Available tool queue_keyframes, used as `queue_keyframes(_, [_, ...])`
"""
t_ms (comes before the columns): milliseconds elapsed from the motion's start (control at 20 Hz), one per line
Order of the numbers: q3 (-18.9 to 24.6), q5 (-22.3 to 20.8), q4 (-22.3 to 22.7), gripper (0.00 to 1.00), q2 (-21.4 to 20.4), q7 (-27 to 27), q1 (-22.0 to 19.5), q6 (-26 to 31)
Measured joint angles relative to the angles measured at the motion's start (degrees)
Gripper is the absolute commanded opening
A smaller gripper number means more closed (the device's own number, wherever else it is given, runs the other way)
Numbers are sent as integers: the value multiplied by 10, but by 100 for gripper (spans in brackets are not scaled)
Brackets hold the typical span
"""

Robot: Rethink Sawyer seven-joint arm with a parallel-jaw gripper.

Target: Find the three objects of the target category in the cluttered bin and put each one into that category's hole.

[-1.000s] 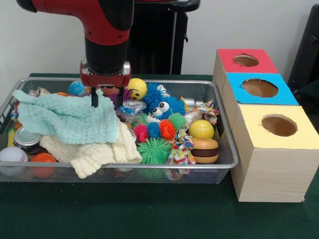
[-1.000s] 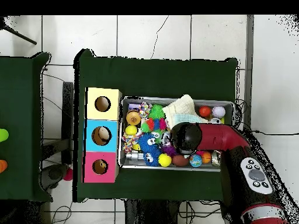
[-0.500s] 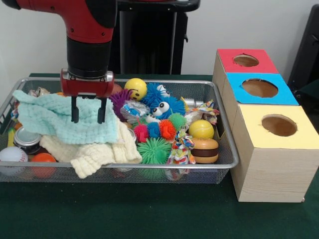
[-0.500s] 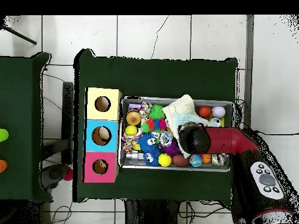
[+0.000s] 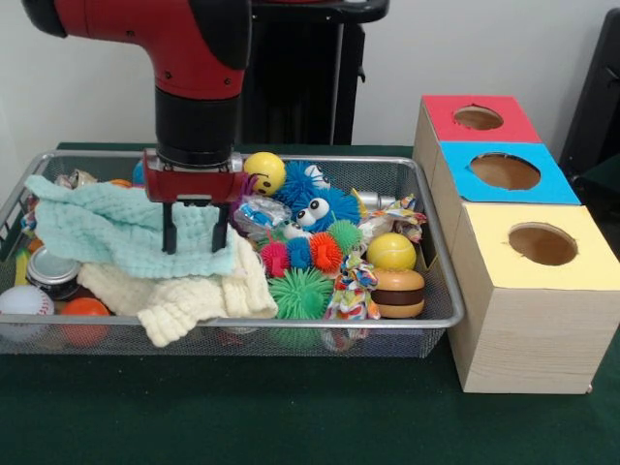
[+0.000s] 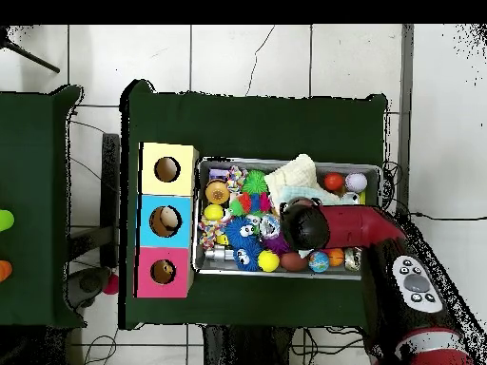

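From the front, the claw [image 5: 195, 239] is hanging with its two fingers parted and empty — tips dipping onto the mint-green cloth [image 5: 116, 228] in the wire bin [image 5: 441, 291], spiky balls [image 5: 302, 254] lying just beside it toward the three-holed box [image 5: 528, 281]. From overhead, the arm is covering the claw — nothing looks sorted yet, all three objects seemingly still to find

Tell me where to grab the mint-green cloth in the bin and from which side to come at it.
Pinch the mint-green cloth from straight above, at the rumpled fold near its right edge, where the open gripper hangs. It lies draped flat over the cream cloth, so only a raised wrinkle gives the fingers something to close on. The wire bin walls probably block any sideways approach.
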Motion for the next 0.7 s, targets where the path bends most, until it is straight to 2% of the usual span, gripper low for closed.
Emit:
queue_keyframes(300, [-12,0,-2,100,15,0,16,0])
queue_keyframes(700, [-24,0,-9,100,24,0,18,-6])
